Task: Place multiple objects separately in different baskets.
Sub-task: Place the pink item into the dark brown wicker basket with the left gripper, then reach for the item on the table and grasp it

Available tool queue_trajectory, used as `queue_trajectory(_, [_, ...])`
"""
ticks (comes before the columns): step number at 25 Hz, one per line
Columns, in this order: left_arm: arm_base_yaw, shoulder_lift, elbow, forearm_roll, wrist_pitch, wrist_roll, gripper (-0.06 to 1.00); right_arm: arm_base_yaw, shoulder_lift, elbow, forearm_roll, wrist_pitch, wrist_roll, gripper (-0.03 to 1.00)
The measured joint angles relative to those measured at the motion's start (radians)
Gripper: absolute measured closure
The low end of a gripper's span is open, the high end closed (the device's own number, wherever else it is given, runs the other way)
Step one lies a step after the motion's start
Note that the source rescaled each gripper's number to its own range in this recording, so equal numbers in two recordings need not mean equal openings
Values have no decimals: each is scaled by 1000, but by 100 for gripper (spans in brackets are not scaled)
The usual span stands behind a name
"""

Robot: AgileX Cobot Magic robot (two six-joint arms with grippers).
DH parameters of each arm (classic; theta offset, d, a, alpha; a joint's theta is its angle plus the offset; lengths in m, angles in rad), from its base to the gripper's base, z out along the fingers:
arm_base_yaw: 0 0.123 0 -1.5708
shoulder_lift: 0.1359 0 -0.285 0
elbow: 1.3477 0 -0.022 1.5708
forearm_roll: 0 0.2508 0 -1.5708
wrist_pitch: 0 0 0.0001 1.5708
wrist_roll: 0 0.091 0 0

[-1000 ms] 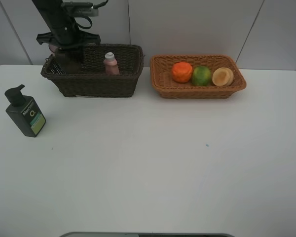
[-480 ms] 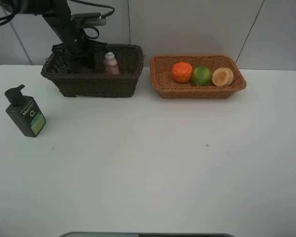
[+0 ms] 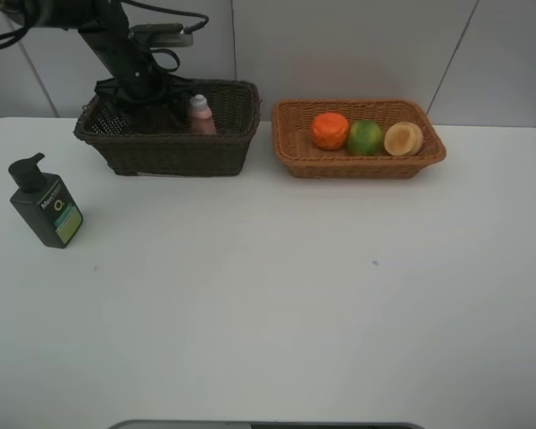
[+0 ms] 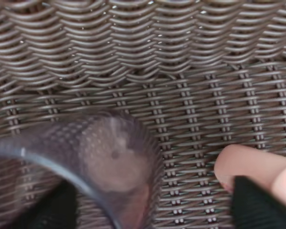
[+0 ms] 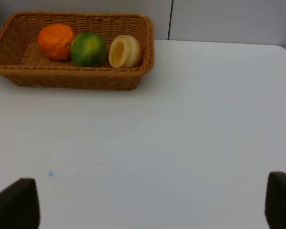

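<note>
Inside the dark basket, the left gripper has jaws spread w/ the translucent cup between them on the weave beside the pink bottle, apparently freeing it; right gripper also spread, idle; pump bottle remains on table.

White surface, matte; one small dark speck right of centre; pale panelled wall behind, with thin vertical seams.

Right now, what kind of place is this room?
Probably a robot test lab: a bare white table against plain wall panels, two wicker baskets for sorting, and a robot arm reaching in.
</note>
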Motion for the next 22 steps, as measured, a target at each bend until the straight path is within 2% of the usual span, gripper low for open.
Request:
queue_trajectory(3, [0, -18, 0, 2, -3, 0, -4, 0, 0, 0, 0, 0, 0, -3])
queue_trajectory(8, [0, -76, 0, 14, 18, 0, -5, 0, 0, 0, 0, 0, 0, -3])
queue_trajectory(14, [0, -196, 6, 46, 126, 0, -5, 0, 0, 0, 0, 0, 0, -3])
queue_trajectory(17, [-2, -286, 74, 62, 124, -1, -5, 0, 0, 0, 0, 0, 0, -3])
queue_trajectory(22, [-2, -476, 301, 93, 60, -1, -5, 0, 0, 0, 0, 0, 0, -3])
